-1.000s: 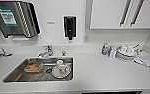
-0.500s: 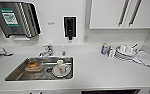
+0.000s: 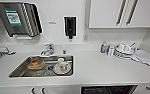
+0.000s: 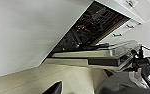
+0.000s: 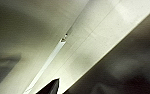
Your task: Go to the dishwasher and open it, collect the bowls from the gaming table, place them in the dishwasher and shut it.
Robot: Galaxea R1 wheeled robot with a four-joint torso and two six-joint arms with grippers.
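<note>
You face white counter (image 3: 98, 70), sink (image 3: 18, 71) at left holding dishes. Dishwasher (image 3: 108, 89) at near right under counter, door (image 4: 91, 53) open, dark racks visible. Cannot tell either gripper's opening.

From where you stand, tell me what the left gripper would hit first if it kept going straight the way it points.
Probably the dishwasher: the left gripper points toward its open door and the dark rack space beyond. Depth is unclear, so the door edge may come first.

White counter (image 3: 96, 71); steel-grey sink (image 3: 21, 71); black soap dispenser (image 3: 70, 26); dark dishwasher (image 3: 107, 90) interior.
</note>
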